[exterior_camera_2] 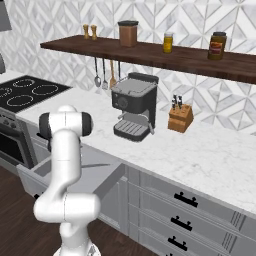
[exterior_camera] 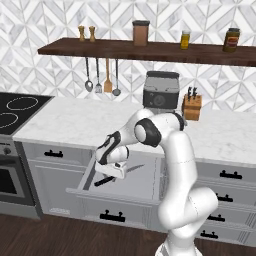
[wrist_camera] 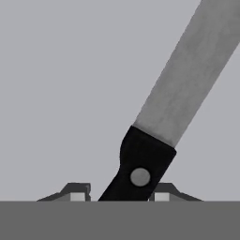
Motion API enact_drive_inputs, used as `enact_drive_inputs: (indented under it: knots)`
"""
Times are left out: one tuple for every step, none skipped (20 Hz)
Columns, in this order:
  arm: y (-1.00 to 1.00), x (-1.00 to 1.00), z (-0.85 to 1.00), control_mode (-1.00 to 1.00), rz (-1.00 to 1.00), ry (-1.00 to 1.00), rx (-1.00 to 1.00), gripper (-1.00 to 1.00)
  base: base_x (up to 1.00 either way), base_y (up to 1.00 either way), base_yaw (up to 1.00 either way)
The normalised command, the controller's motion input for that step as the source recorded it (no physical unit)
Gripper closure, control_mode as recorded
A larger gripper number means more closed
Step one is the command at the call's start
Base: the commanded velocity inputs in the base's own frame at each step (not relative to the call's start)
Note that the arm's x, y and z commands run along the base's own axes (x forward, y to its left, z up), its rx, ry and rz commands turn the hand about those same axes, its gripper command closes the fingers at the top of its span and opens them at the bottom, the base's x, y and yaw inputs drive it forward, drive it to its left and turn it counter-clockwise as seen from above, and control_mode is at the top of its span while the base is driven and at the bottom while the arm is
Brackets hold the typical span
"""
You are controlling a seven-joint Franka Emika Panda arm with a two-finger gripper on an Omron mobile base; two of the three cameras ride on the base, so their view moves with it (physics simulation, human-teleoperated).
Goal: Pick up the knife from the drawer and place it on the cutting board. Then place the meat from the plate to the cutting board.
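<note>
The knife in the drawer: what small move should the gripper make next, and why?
Probably lift straight up a little. In the hand view the gripper has its fingertips on both sides of the knife at its black handle, apparently closed on it, and the knife lies inside the open drawer. A short lift would test the hold and clear the drawer walls.

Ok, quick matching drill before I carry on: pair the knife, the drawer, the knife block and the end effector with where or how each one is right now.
Things:
1. knife
2. drawer
3. knife block
4. end effector

States:
A. on the counter by the coffee machine
B. pulled open
C. lying in the drawer
D. fingers either side of the black handle

Pairs: 1-C, 2-B, 3-A, 4-D
</note>
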Motion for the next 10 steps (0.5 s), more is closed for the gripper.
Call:
enact_drive_inputs:
  knots:
    - [-0.06, -0.31, 0.29, -1.0, -0.02, 0.0, 0.07, 1.0, 0.0, 0.0, 0.0]
    - [-0.09, -0.3, 0.36, -1.0, -0.01, 0.0, 0.09, 1.0, 0.0, 0.0, 0.0]
    - [-0.09, -0.31, 0.4, -1.0, -0.01, 0.0, 0.11, 1.0, 0.0, 0.0, 0.0]
    - [-0.1, -0.33, 0.43, -1.0, 0.0, 0.0, 0.12, 1.0, 0.0, 0.0, 0.0]
    - [-0.11, -0.33, 0.46, -1.0, 0.0, 0.0, 0.13, 1.0, 0.0, 0.0, 0.0]
    - [-0.13, -0.31, 0.48, -1.0, 0.0, 0.0, 0.13, 1.0, 0.0, 0.0, 0.0]
    - [-0.13, -0.31, 0.49, -1.0, 0.0, 0.0, 0.13, 1.0, 0.0, 0.0, 0.0]
    - [-0.14, -0.3, 0.51, -1.0, 0.0, 0.0, 0.13, 1.0, 0.0, 0.0, 0.0]
    - [-0.13, -0.3, 0.52, -1.0, 0.0, 0.0, 0.13, 1.0, 0.0, 0.0, 0.0]
    - [-0.14, -0.3, 0.54, -1.0, 0.0, 0.0, 0.14, 1.0, 0.0, 0.0, 0.0]
